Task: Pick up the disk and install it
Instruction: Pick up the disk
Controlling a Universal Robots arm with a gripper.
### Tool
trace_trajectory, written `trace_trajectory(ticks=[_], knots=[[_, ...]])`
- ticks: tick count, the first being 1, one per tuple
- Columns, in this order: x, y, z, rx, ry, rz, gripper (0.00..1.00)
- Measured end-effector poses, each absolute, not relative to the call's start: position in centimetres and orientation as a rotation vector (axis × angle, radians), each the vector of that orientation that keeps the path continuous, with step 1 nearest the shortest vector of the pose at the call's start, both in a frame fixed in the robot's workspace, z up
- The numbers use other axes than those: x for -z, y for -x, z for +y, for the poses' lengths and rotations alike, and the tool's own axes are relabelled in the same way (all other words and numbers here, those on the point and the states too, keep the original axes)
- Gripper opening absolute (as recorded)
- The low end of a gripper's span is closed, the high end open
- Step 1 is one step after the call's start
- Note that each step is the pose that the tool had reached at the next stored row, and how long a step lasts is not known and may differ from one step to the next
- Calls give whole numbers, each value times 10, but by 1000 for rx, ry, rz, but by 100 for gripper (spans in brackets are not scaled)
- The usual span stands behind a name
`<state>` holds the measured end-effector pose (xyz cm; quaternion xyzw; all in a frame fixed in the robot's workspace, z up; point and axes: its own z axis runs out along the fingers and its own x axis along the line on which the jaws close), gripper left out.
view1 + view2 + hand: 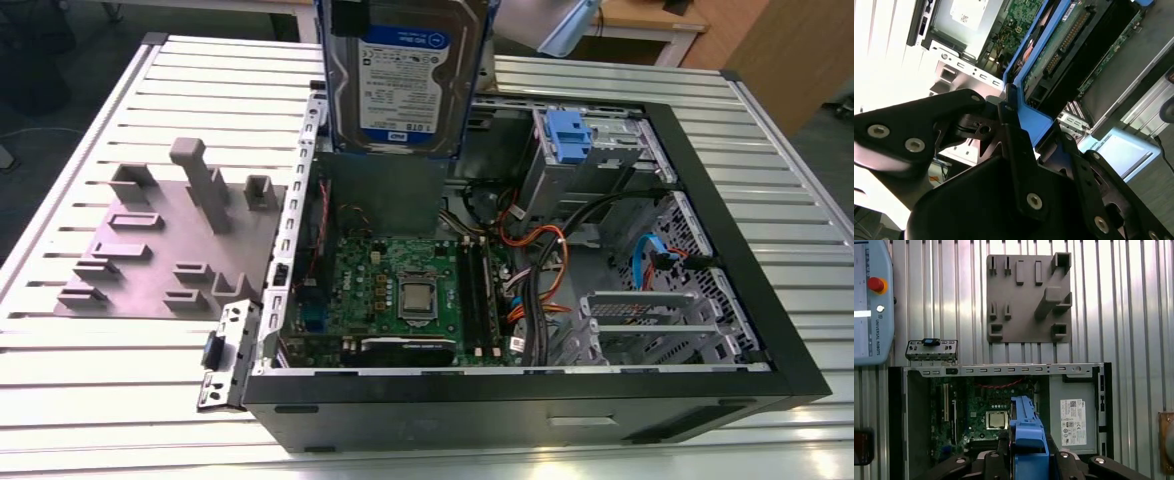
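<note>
The gripper (pixel 1026 447) is clenched on the blue carrier rails of the disk (pixel 407 75), which hangs upright with its label to the camera at the upper centre of the exterior view, over the open computer case (pixel 534 398). The green circuit board (pixel 400 290) lies beneath, and a grey fixture plate (pixel 160 250) sits on the slatted table (pixel 107 390) at the exterior view's left

The disk (pixel 407 85) is cut off — at the exterior view's top.
</note>
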<state>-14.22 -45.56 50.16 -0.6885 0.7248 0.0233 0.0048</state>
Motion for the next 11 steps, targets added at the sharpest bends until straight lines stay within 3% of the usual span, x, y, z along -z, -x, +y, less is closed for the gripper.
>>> trace_trajectory(ticks=[11], knots=[[-502, 122, -456, -73, 2156, 2270, 36]])
